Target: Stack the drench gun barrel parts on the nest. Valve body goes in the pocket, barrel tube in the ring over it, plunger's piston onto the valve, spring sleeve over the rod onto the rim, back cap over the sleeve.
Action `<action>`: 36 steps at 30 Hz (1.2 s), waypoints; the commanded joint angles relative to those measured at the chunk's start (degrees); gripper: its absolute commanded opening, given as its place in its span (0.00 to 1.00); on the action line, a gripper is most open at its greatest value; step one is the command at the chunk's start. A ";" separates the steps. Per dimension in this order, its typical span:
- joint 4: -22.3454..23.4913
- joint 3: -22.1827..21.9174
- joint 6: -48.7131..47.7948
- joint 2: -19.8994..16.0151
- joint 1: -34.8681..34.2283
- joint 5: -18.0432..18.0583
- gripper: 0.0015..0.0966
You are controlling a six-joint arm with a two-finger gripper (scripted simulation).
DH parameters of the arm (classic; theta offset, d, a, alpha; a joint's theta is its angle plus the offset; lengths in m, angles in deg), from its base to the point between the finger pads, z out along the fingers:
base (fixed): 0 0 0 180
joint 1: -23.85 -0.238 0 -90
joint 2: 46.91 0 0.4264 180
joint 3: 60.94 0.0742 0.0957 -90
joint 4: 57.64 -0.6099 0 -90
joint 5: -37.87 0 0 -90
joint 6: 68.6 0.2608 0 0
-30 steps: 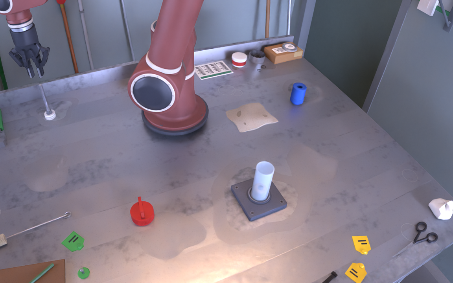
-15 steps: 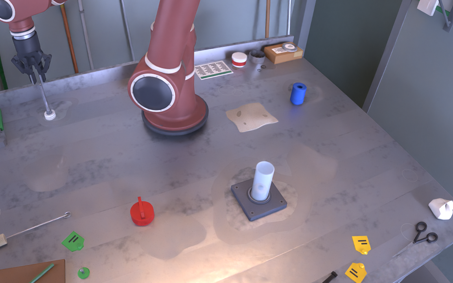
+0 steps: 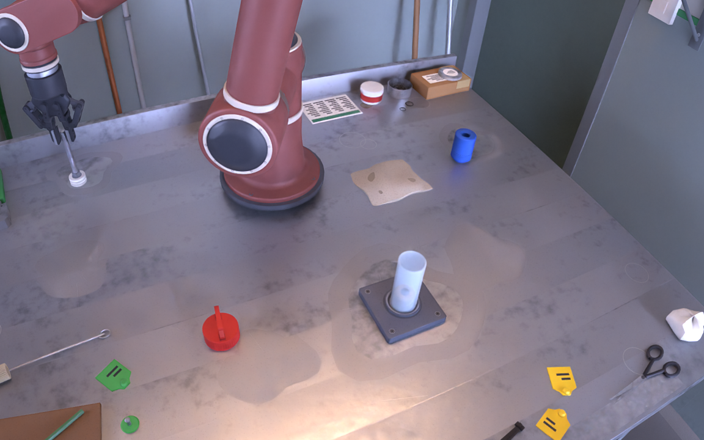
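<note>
The white barrel tube (image 3: 408, 281) stands upright in the ring of the dark square nest (image 3: 402, 309) at the bench's front centre, hiding the pocket below it. Far off at the back left, the plunger (image 3: 72, 160) stands on its white piston with its thin rod pointing up, and my gripper (image 3: 61, 133) hangs open around the rod's top end, holding nothing. The blue spring sleeve (image 3: 463, 145) stands upright at the back right. The red back cap (image 3: 220, 329) sits on the bench left of the nest.
A brown cardboard box (image 3: 439, 81) and small jars sit along the back wall. My arm's red base (image 3: 271, 180) stands at the back centre beside a tan cloth (image 3: 390, 181). Markers, a brush (image 3: 26, 362), coloured tags and scissors (image 3: 653, 366) line the left and front edges.
</note>
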 commanded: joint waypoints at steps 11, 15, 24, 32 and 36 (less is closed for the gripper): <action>0.00 -0.09 0.00 0.01 0.00 0.07 0.32; 0.00 -0.08 0.00 0.00 0.00 0.07 0.27; 0.00 -0.07 0.00 -0.01 0.00 0.10 0.08; -0.01 -0.06 0.00 -0.02 0.00 0.12 0.07; -0.01 -0.07 0.00 0.03 0.00 0.05 0.07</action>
